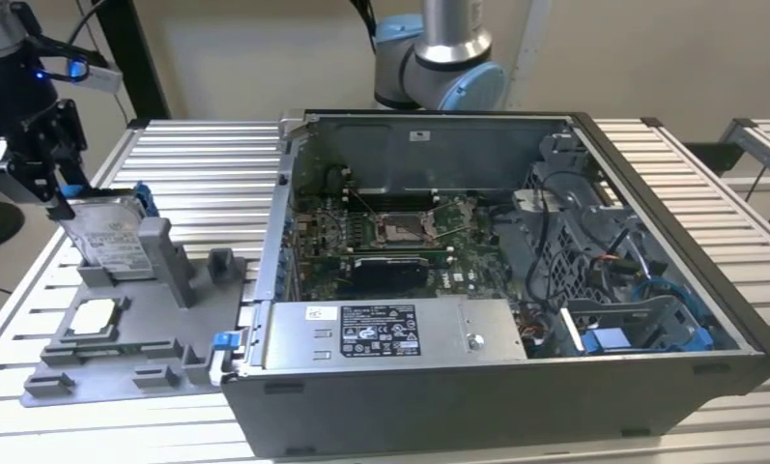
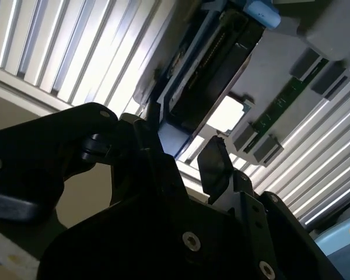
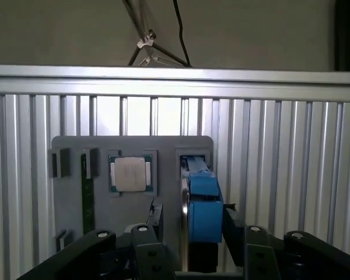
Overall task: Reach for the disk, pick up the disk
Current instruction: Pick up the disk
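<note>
Straddling the disk with the gripper spread open and clamping nothing yet, exploiting its standing on edge in the grey fixture beside the computer case, keeping both broad faces reachable.

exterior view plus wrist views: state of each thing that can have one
disk: upright on edge in grey holder, not lifted
pincer: open, straddling the disk
chip: flat in holder recess
computer case: side open, motherboard exposed
</note>
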Controlling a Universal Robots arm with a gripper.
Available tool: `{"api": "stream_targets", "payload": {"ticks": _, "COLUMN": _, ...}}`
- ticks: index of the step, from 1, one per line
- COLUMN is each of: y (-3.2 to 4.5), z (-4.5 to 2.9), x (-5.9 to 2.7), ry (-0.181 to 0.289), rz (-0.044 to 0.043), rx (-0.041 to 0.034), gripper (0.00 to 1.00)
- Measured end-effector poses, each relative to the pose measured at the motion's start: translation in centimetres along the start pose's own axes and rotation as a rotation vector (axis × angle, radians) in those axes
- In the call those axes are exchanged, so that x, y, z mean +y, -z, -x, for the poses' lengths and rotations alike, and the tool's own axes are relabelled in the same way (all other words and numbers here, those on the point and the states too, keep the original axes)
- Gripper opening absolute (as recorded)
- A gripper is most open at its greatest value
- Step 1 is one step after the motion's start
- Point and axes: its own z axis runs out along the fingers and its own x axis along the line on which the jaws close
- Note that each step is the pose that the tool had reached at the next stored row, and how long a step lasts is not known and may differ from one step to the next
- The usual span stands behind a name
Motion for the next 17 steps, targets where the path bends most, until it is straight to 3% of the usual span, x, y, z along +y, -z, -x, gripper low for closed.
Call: {"api": "stream_targets", "payload": {"ticks": 17, "y": -3.11, "z": 0.53, "x": -0.03, "ry": -0.002, "rz": 0.0000, "rx": -0.0050, "gripper": 1.00}}
